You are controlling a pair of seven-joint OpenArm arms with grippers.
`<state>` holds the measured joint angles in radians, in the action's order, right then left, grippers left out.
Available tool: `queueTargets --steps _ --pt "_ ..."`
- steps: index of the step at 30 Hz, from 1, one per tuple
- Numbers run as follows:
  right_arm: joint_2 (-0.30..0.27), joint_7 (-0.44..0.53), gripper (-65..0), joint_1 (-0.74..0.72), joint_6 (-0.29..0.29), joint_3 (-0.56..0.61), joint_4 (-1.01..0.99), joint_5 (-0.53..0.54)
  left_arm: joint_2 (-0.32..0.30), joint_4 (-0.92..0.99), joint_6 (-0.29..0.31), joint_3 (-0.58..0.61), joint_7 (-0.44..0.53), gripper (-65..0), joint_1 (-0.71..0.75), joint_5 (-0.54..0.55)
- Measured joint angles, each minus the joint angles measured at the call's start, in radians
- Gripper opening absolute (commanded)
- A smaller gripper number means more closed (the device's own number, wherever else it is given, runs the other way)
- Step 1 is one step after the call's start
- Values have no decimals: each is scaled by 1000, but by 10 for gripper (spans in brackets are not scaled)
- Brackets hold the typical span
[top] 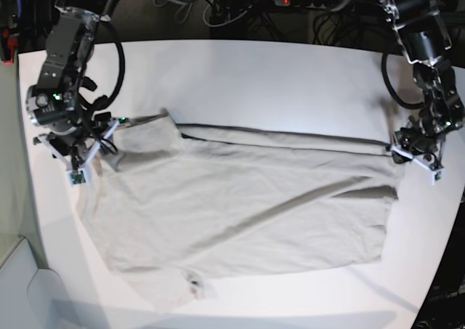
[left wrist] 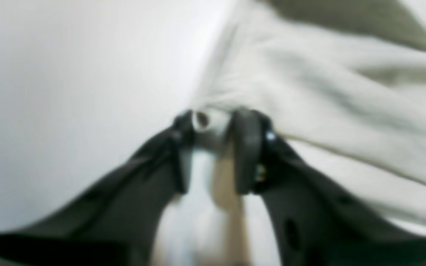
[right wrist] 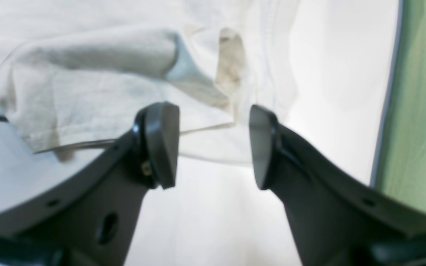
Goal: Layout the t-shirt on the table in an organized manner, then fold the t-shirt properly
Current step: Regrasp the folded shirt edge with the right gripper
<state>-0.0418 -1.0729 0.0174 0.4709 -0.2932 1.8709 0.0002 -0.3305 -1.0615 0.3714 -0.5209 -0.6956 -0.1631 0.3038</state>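
left gripper (left wrist: 213,133) on t-shirt (top: 240,205) corner

Bright, even light falls from overhead, and the white bench (top: 261,67) is nearly washed out. In the base view the shirt (top: 240,205) casts only thin soft shadows along its folds and far edge. That view bends at its borders, so the bench edges curve, and the background beyond the far edge is dim. The left wrist view is heavily blurred: the left claw (left wrist: 213,129) and the cloth around it are smeared. The right wrist view is sharper, though the right claw (right wrist: 215,144) is soft, and the bench behind it glares to pure white.
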Motion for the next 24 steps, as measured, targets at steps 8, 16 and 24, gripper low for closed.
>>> queueTargets --steps 8,16,24 --pt "0 0 -340 0 0 0 0 0 1 0 0 0 2 -650 2 -5" --pt "-5 0 -340 4 0 -51 1 -2 2 -11 0 -4 6 -649 22 12" --pt "-3 3 -339 27 0 -48 -1 0 -2 -14 0 -7 24 -649 46 23"
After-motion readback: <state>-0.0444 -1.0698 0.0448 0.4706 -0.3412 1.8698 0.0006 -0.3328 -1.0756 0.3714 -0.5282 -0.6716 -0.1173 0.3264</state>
